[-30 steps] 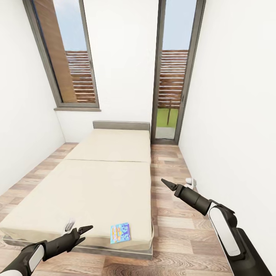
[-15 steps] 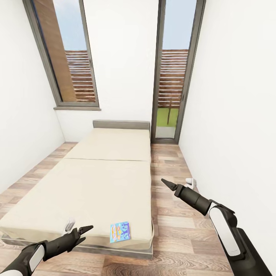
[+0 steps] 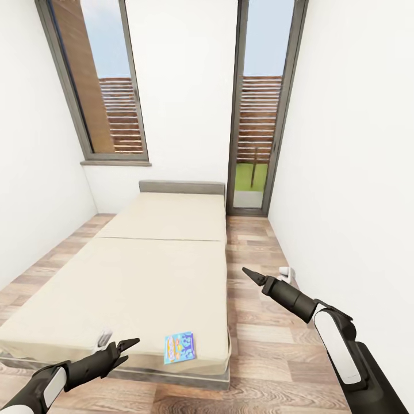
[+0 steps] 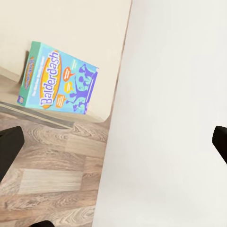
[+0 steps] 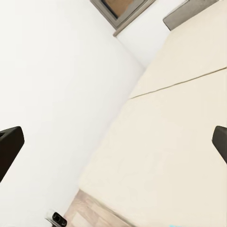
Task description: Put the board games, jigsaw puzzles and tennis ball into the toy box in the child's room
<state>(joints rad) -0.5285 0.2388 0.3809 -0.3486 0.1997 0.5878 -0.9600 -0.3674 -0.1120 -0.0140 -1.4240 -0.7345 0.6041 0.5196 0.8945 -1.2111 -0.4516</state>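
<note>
A small blue cartoon-printed board game [image 3: 180, 347] lies flat on the cream bed [image 3: 155, 270], close to its near edge. The left wrist view shows its lettered lid [image 4: 59, 84] on the mattress [image 4: 71, 23]. My left gripper [image 3: 127, 348] hovers open just left of the game, at the bed's near edge, with nothing in it. My right gripper [image 3: 250, 274] is open and empty over the wood floor to the right of the bed. The right wrist view looks across the mattress [image 5: 170, 142]. The table, toy box, jigsaw puzzles and tennis ball are out of view.
White walls close in on both sides. A window [image 3: 109, 86] and a glass door [image 3: 259, 115] stand behind the bed. A strip of wood floor [image 3: 259, 322] runs along the bed's right side. The small pale item [image 3: 105, 336] over the bed edge is my left arm's wrist camera.
The whole picture has shifted very slightly, so the camera moved a little. Both arms keep the same pose, and the game stays where it lay.
</note>
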